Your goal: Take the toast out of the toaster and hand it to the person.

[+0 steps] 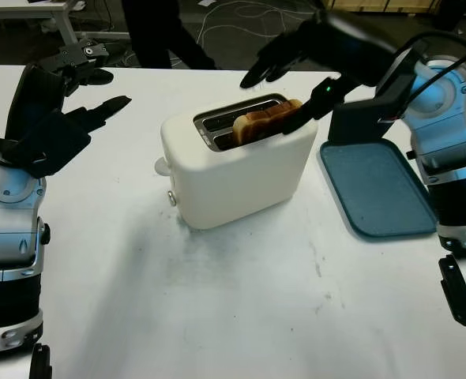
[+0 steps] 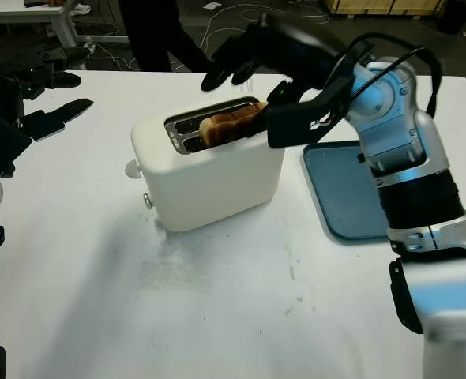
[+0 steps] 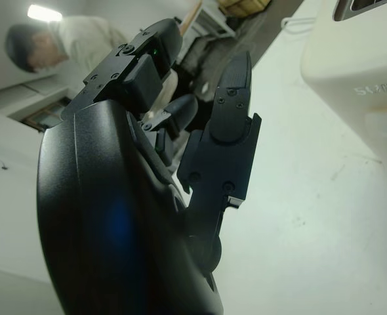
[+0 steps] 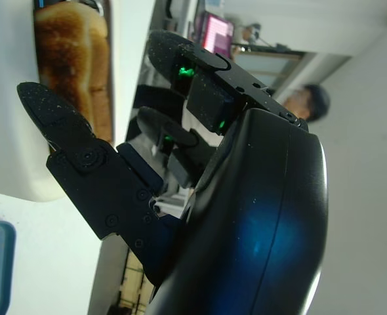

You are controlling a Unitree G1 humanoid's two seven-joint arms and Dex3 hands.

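Observation:
A white toaster stands mid-table with a browned toast sticking up from its nearer slot. My right hand hovers over the toaster top, open. Its thumb lies along the toast's near side while the other fingers hang above the far slot, clear of the bread. The right wrist view shows the toast just beyond the thumb tip. My left hand is raised at the table's far left, open, well away from the toaster. A person's dark legs stand beyond the far table edge.
A blue tray lies flat just right of the toaster, beneath my right forearm. The white table stretches bare toward me. Desks and floor cables sit beyond the far edge.

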